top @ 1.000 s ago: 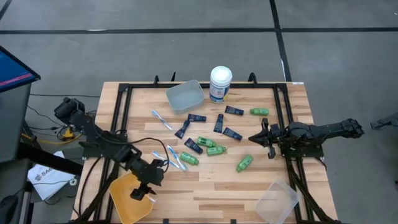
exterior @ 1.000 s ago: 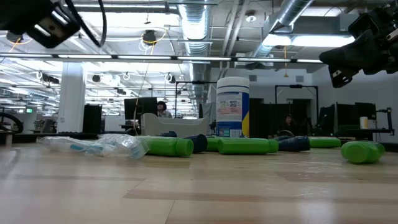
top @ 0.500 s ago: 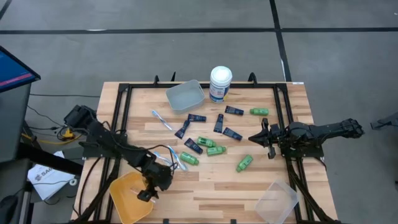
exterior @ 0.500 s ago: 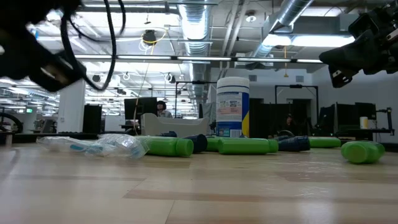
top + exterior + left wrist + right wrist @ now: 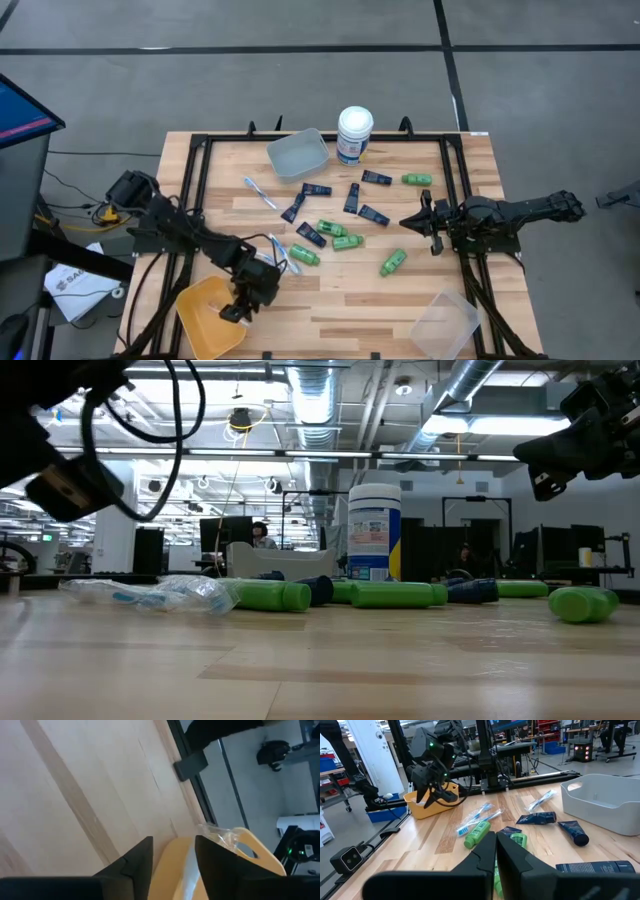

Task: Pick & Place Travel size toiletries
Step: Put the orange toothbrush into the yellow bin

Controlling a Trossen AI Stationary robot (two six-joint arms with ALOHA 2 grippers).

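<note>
While the left gripper (image 5: pixel 232 312) hangs over the yellow bin (image 5: pixel 200 318) at the table's near left corner, the right gripper (image 5: pixel 421 222) waits above the table's right side.

Seen from the left wrist, the left fingers (image 5: pixel 137 862) stand apart, with what may be a pale wrapped item between them over the bin's edge; whether they grip it I cannot tell. Right fingers (image 5: pixel 482 855) are pressed together on nothing. Toiletries lie scattered mid-table: green bottles (image 5: pixel 340 236), navy tubes (image 5: pixel 353 197) and toothbrushes (image 5: pixel 260 192), more brushes (image 5: pixel 283 254) just beside the left arm. Behind them stand a grey bin (image 5: pixel 297 154) and a white canister (image 5: pixel 354 134). A clear bin (image 5: pixel 446 323) sits at the near right corner.
</note>
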